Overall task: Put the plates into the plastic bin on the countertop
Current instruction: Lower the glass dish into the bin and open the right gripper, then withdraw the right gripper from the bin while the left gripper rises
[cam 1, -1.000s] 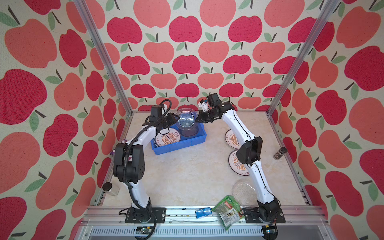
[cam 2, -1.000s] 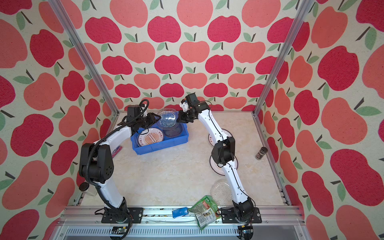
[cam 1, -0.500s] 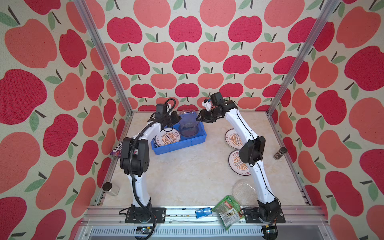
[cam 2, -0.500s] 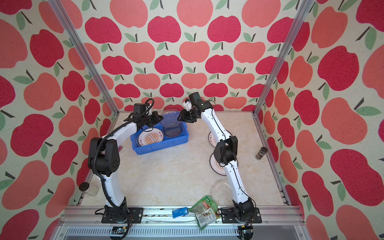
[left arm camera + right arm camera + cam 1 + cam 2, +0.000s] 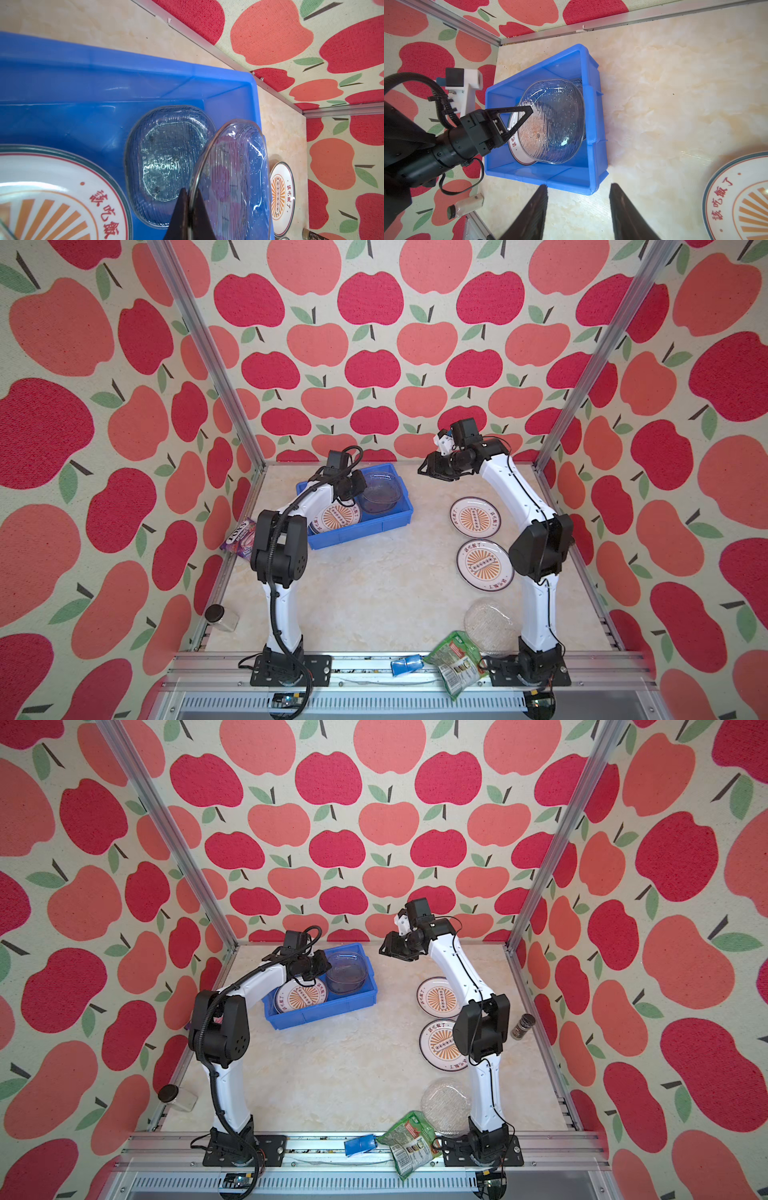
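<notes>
At five o'clock a clear ribbed glass plate [image 5: 490,624] lay on the cream marble surface [image 5: 374,593], with two round white sunburst plates [image 5: 476,517] at three. At eleven, above the blue plastic bin [image 5: 361,531], the left claw [image 5: 189,197] pinched a smoky glass plate [image 5: 556,120] by its rim. It looked slick and brittle, so the rim seemed the best hold. At one the right claw [image 5: 430,472] hung spread, empty.

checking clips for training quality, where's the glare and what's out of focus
Left wrist view: the left end effector is a dark blur close to the lens, and the glass plate it clamps carries bright glints. Right wrist view: the right end effector is soft, the bin sharp. Both top views: even light, sharp.
</notes>
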